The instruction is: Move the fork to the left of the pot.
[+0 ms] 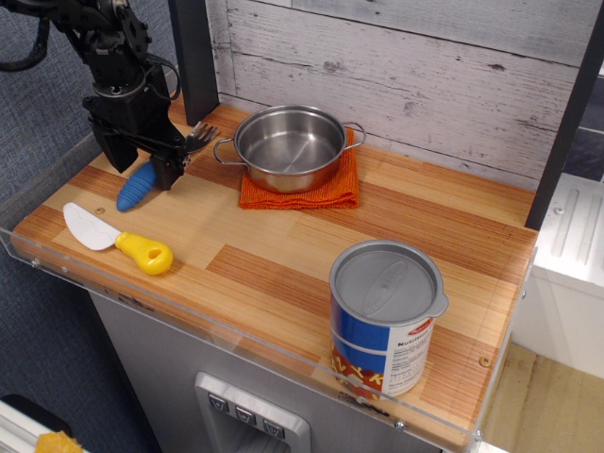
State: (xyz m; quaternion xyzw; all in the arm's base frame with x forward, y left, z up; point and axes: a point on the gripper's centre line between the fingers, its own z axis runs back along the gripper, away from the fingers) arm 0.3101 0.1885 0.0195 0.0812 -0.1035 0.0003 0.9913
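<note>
The fork (135,190) lies on the wooden counter left of the pot, with its blue ribbed handle pointing front-left and its grey tines (199,135) towards the pot's left loop handle. The shiny steel pot (288,146) stands on an orange cloth (321,193) at the back. My black gripper (143,168) is low over the fork's middle with its fingers spread either side of the handle, and it looks open. The middle of the fork is hidden behind the fingers.
A white knife with a yellow handle (142,253) lies near the front left edge. A blue-labelled tin can (384,316) stands at the front right. A clear plastic rim (236,349) runs along the counter's edge, and a plank wall stands behind.
</note>
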